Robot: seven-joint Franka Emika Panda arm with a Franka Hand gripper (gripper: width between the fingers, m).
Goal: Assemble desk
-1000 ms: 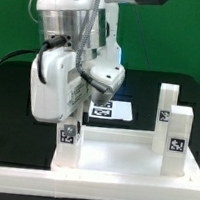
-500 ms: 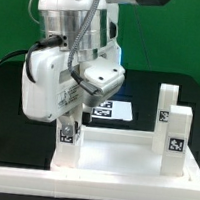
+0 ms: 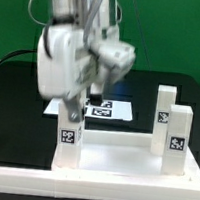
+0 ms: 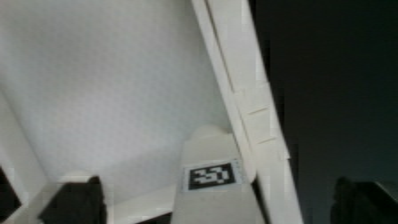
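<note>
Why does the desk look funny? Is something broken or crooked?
Nothing looks broken. The tabletop just lies upside down while its legs go on, so the near leg and two far legs point straight up. The gripper hovers over the near leg.

white desk tabletop (image 3: 131, 162), three tagged legs (image 3: 175, 137) upright in corners

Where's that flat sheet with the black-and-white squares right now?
In the exterior view, the marker board lies flat on the black table, behind the tabletop and partly hidden by the robot's arm.
</note>
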